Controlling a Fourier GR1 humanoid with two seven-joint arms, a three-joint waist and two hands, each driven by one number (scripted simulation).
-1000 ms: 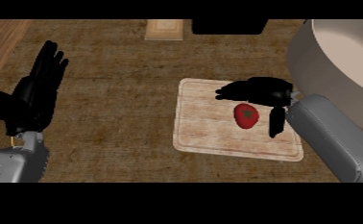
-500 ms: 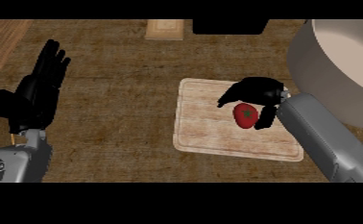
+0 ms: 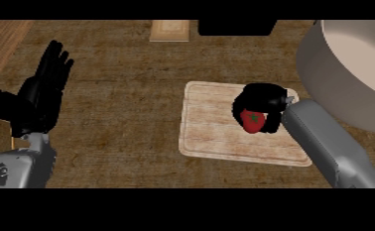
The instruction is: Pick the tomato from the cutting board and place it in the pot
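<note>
Tomato (image 3: 253, 120): red, with a green stem mark facing up, over the right part of the cutting board (image 3: 212, 126). My right robot hand (image 3: 262, 98) is clamped on it: the fingers curl down around its far and left sides, and its top with the stem mark shows. Cannot tell from this view whether the tomato touches the board or is just above it.

Cutting board: pale wood, rectangular with rounded corners, lying flat on the tabletop (image 3: 124, 76), slightly skewed to the view's edges. The left part of the board is bare.

My right forearm (image 3: 326, 143), grey, comes in from the lower right and crosses the board's right-hand near corner.

Pot (image 3: 315, 71): large, grey wall, pale inside, at the right edge and partly cut off by the view. It stands just beside the board's far right corner, apart from the tomato.

My left robot hand (image 3: 44, 93): at the left edge, fingers straight and pointing away, holding nothing, well apart from the board. Left forearm (image 3: 29, 165) below it.

Far edge of the tabletop: a small light wooden block (image 3: 170, 30) and a black object (image 3: 237, 27) beside it.
</note>
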